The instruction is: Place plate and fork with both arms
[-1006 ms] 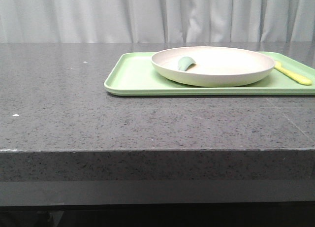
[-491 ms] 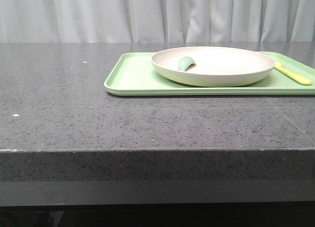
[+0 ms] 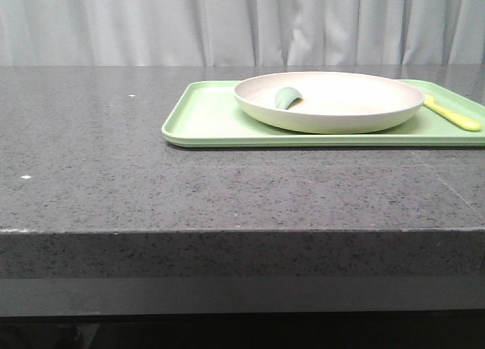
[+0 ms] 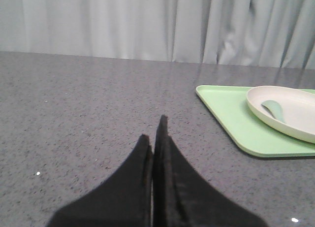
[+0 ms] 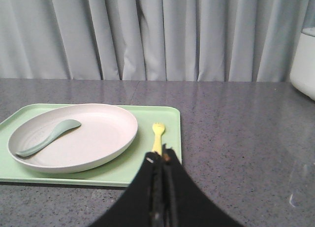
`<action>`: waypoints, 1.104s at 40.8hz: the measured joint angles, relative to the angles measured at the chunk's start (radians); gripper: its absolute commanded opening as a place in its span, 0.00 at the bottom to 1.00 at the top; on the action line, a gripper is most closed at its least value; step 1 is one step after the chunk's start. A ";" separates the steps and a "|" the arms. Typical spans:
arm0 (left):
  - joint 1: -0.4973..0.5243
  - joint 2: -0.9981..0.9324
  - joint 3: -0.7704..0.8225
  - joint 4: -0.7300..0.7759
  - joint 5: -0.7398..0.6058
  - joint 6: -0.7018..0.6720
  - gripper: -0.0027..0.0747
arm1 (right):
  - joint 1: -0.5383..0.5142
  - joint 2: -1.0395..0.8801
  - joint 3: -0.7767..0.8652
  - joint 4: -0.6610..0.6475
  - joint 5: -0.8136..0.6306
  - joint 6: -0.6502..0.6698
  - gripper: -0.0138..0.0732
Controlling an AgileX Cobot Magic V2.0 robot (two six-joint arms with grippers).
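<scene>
Nothing on the table moved, plate [image 3: 329,101] and fork [image 3: 452,114] on tray [image 3: 204,118], both claws clenched empty.

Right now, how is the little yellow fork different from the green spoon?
The fork is pale yellow; the spoon is muted green. The fork lies straight on the green tray, beside the plate; the spoon lies slanted inside the plate. The fork ends in short tines; the spoon ends in a smooth rounded bowl. Both are small, lie flat, and neither is held.
</scene>
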 measured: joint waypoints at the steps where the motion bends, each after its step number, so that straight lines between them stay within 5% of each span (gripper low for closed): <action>1: 0.015 -0.023 0.019 0.000 -0.002 0.000 0.01 | 0.000 0.000 0.000 0.000 0.000 0.000 0.02; 17: 0.196 -0.094 0.230 0.000 -0.076 0.000 0.01 | 0.000 0.000 0.000 0.000 0.000 0.000 0.02; 45: 0.206 -0.094 0.265 0.000 -0.134 0.000 0.01 | 0.000 0.000 0.000 0.000 0.000 0.000 0.02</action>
